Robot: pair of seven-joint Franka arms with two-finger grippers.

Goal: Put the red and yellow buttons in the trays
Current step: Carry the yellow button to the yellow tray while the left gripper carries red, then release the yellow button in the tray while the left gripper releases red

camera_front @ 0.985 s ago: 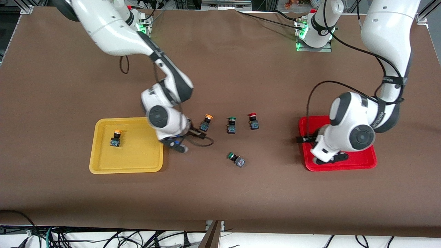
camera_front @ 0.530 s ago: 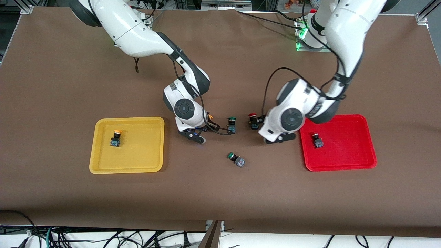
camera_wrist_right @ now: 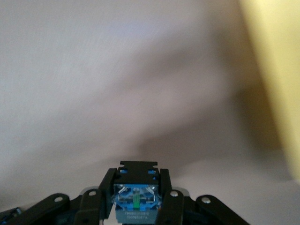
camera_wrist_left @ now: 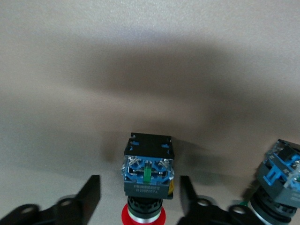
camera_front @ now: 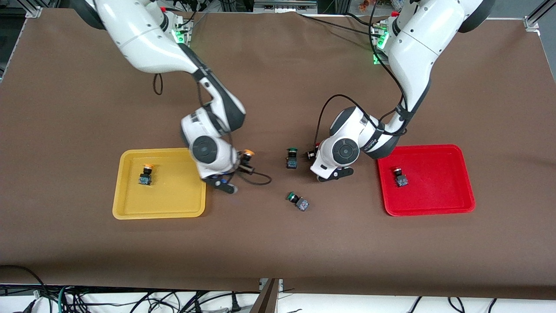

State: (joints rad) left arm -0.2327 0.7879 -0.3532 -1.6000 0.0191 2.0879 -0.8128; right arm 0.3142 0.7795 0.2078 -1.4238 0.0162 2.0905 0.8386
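Brown table [camera_front: 278, 243], yellow tray [camera_front: 130, 204], red tray [camera_front: 434, 208], 2 green-capped switches [camera_front: 292, 158]

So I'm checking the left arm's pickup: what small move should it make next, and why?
Probably close the left gripper on the red button. In the left wrist view its fingers stand open on either side of the button's dark body without touching it, and the button sits on the table beside a green button. The right gripper already holds a yellow button near the yellow tray.
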